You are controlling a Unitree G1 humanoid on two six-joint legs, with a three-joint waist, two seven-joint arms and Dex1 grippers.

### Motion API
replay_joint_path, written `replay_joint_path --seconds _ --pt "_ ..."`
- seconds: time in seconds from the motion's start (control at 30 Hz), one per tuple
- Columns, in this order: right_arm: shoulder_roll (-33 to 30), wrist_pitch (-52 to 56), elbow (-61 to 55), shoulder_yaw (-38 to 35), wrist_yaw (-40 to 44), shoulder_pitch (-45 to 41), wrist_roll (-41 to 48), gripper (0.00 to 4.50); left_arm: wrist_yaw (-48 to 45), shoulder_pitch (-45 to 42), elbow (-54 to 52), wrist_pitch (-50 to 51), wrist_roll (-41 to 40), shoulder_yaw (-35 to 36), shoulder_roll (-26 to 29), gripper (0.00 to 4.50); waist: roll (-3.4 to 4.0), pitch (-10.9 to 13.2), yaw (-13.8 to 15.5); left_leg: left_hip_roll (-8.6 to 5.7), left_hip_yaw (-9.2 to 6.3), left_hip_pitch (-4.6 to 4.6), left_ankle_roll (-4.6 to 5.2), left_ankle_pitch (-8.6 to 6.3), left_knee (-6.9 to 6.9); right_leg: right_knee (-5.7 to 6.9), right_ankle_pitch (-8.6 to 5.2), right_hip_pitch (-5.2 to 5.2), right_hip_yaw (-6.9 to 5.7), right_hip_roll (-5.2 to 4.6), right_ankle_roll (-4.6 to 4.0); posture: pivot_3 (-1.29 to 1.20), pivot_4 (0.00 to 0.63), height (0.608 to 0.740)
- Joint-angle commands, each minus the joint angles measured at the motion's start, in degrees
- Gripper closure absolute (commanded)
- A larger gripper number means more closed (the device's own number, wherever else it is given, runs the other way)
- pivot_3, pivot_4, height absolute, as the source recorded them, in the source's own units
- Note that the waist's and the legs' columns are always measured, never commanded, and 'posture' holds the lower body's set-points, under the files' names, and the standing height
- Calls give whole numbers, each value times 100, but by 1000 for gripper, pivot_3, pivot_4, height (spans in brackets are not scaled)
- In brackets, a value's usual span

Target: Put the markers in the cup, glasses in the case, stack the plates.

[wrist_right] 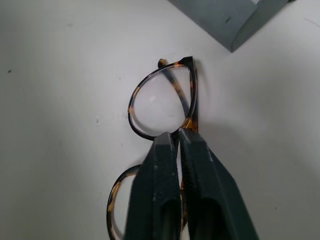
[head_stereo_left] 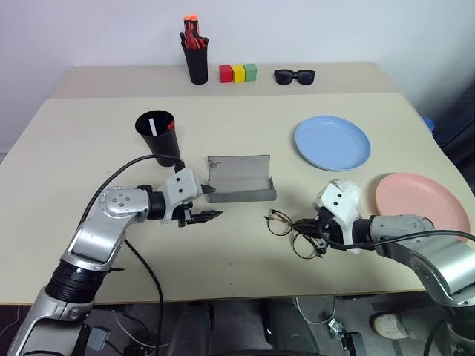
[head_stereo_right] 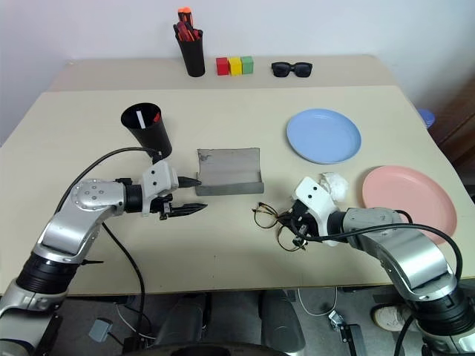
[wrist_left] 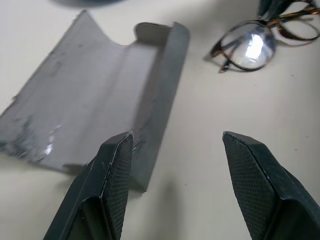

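Note:
The grey case [head_stereo_left: 239,180] lies open mid-table. My left gripper [head_stereo_left: 214,202] hovers open at its left end, fingers [wrist_left: 117,165] apart beside the case's front wall [wrist_left: 160,100]. The thin tortoiseshell-rimmed glasses [head_stereo_left: 280,222] lie on the table right of the case, and my right gripper [head_stereo_left: 308,230] is shut on the glasses at the bridge [wrist_right: 190,122]. The tapered black cup [head_stereo_left: 158,137] stands behind the left gripper with a white marker [head_stereo_left: 151,123] and a red marker [head_stereo_left: 171,124] inside. The blue plate [head_stereo_left: 332,142] and pink plate [head_stereo_left: 421,202] lie apart at the right.
At the back stand a black pen cup [head_stereo_left: 197,59] full of red and black pens, three coloured blocks [head_stereo_left: 237,73] and black sunglasses [head_stereo_left: 295,75]. The pink plate is close to the table's right edge.

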Motion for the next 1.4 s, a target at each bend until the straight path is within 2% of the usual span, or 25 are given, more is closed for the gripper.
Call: replay_joint_path --seconds 0.03,0.23,0.27,0.33,0.57,0.77,0.87,1.1,1.13,1.4 --pt "-118 -185 -285 -87 36 -219 -16 4474 103 122 -176 46 -127 257 121 1585 0 0 -13 0 0 0 0 0 0 0 0 0 0 0 0 0 150 740" --pt "-436 -233 -483 -141 313 -212 113 4474 139 510 -343 24 -206 422 344 1585 0 0 -10 2 0 1 0 0 -3 0 0 -1 0 0 0 0 150 740" --pt "-480 -238 -514 -146 347 -185 132 4236 134 551 -387 35 -229 430 368 1585 0 0 5 2 1 0 0 0 -2 -2 -1 0 0 -1 -2 0 150 740" --pt "-532 -241 -547 -149 329 -141 92 3627 65 638 -538 66 -316 413 407 1585 0 0 17 1 1 -1 0 0 0 -2 -2 0 0 -1 -3 0 150 740" --pt "-629 -152 -494 -16 202 -7 -60 69 -92 781 -875 90 -510 205 425 1585 0 0 14 2 2 1 0 0 0 -2 -2 0 0 -1 -5 0 150 740" --pt "-445 -97 -223 164 -82 -59 -227 69 -23 788 -996 58 -480 -9 333 1585 0 0 4 2 2 1 0 0 0 -1 -3 0 0 0 -6 0 150 740" --pt "-390 -72 -149 201 -142 -99 -228 882 11 824 -1016 43 -486 -31 323 1585 0 0 2 2 2 1 0 0 0 -1 -3 0 0 -1 -6 0 150 740" --pt "-447 -20 -201 214 -96 -132 -196 4386 53 934 -1045 6 -492 7 375 1585 0 0 1 2 2 1 0 0 0 -1 -3 0 0 -1 -6 0 150 740" --pt "-487 -46 -246 207 -56 -146 -192 4488 55 946 -1034 -8 -488 14 382 1585 0 -1 2 2 2 1 0 0 0 -1 -3 0 0 0 -6 0 150 740" --pt "-550 -350 -342 233 -16 -668 -427 4488 385 1132 -832 -4 -493 400 373 1585 0 -1 -26 2 3 4 0 0 0 -1 -3 0 1 0 -7 0 150 740"
